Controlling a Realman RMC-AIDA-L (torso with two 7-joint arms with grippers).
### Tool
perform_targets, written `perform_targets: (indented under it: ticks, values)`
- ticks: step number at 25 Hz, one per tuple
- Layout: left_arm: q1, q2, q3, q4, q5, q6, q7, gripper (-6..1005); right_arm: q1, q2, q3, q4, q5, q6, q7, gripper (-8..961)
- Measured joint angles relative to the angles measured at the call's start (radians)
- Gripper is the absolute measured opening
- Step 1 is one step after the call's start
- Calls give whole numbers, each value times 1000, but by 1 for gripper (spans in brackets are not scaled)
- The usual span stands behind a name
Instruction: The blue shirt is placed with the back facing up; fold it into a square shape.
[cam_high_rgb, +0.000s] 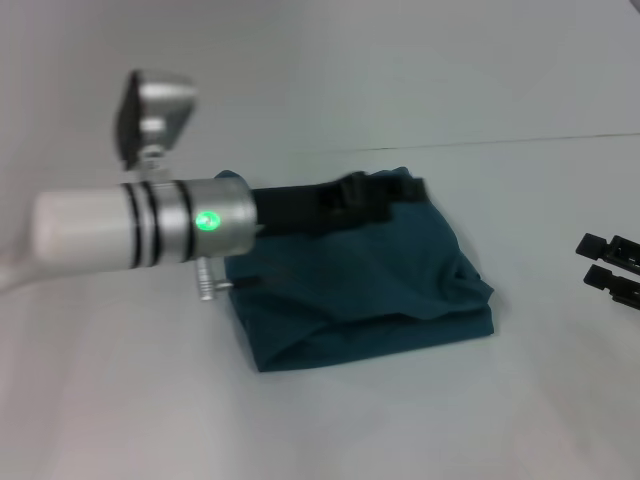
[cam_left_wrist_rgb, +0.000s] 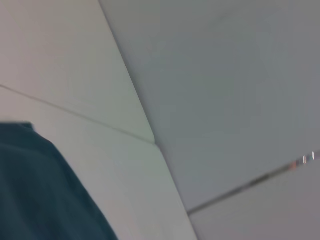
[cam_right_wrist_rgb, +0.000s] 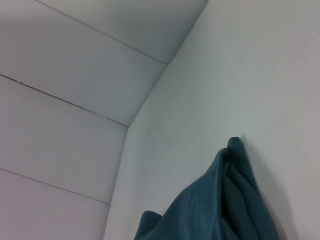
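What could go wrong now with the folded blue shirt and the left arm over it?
The left gripper is well above the far edge of the blue shirt; dipping onto it while withdrawing could drag the top layer and undo the fold. The bundle's right corner already bulges unevenly, so the square may look untidy. The right gripper waits at the right edge.

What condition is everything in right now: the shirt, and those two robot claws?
Dark teal-blue soft fabric T-shirt: folded into a rough square bundle on the white table.
Left black gripper: over the shirt's far edge.
Right black gripper: fingers apart, clear of the shirt, at the table's right side.
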Motion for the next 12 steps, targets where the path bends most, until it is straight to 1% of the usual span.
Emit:
perform_targets:
  ticks: [3, 4, 6, 7, 9, 10, 12]
  values:
    - [86, 6, -3, 81, -8, 34, -67, 649, 2, -9, -20, 0, 0, 0, 7, 728]
    - [109, 12, -4, 93, -8, 48, -82, 686, 3, -15, -33, -1, 0, 0, 12, 728]
    - [155, 34, -6, 103, -8, 91, -104, 761, 8, -24, -60, -3, 0, 0, 24, 728]
    - [168, 42, -7, 103, -8, 107, -107, 798, 12, -29, -76, -6, 0, 0, 32, 728]
    - [198, 59, -7, 103, -8, 146, -109, 873, 23, -47, -108, -8, -6, 0, 52, 727]
    - [217, 70, -7, 103, -5, 176, -109, 876, 31, -56, -119, -9, -16, 0, 66, 727]
    - [241, 81, -9, 108, 1, 215, -106, 881, 56, -75, -127, -12, -61, -1, 97, 727]
